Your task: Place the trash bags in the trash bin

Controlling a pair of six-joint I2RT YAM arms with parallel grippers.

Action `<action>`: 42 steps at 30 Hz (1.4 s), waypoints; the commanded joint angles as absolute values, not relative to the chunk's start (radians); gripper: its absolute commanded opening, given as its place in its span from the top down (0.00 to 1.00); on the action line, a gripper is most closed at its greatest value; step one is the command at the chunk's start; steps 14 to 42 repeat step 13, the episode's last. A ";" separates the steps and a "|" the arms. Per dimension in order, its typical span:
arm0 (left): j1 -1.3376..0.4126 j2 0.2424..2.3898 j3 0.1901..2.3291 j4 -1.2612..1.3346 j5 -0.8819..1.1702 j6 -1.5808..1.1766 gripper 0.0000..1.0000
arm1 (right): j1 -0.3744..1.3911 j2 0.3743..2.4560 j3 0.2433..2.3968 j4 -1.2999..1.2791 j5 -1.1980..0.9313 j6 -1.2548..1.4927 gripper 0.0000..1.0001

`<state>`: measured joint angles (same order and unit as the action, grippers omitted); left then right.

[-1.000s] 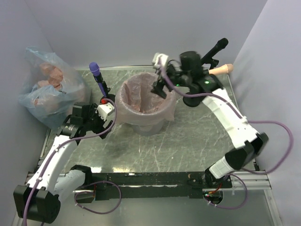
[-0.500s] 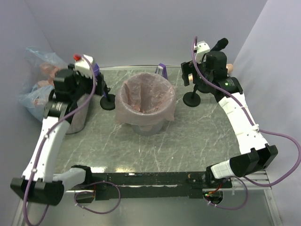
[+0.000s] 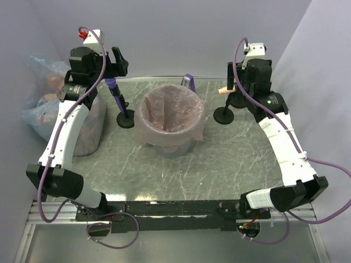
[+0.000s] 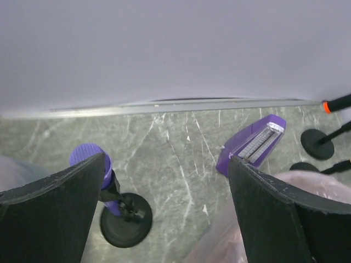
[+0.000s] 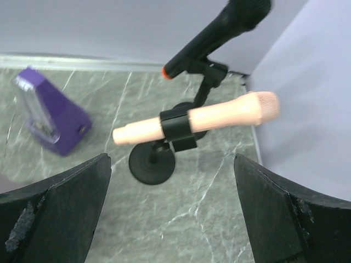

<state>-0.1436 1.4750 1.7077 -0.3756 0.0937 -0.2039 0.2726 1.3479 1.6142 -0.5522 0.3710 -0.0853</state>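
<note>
Left gripper hangs high behind and to the left of the trash bin, its jaws spread wide with nothing between them. From the wrist, grey table, a purple microphone and a purple box show between its black fingers. Right gripper is held behind and to the right of the bin, likewise parted and empty. Neither claw touches the bin, which stands upright mid-table, between the two arms and well apart from both.

A pink trash bag lines the bin, its edge folded out over the rim and draped down the outside. Left of the bin, at the table's edge, sits a bluish clear sack stuffed with crumpled pink material.

Just left of the bin a purple microphone stands tilted on a round black base, and just behind the bin is a small purple box. Right of the bin — near the right claw — a peach microphone is clipped in a black stand, with a black microphone beyond it.
</note>
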 commanded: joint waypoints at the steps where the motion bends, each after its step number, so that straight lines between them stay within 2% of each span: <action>1: -0.141 1.499 1.671 -0.331 0.003 -0.318 0.03 | 0.276 1.307 1.640 -0.489 0.469 -0.077 0.01; 12: -0.143 1.543 1.713 -0.324 0.003 -0.250 0.03 | 0.275 1.334 1.790 -0.451 0.492 -0.111 0.01; 42: -0.143 1.543 1.710 -0.322 0.003 -0.241 0.03 | 0.276 1.335 1.786 -0.459 0.486 -0.104 0.01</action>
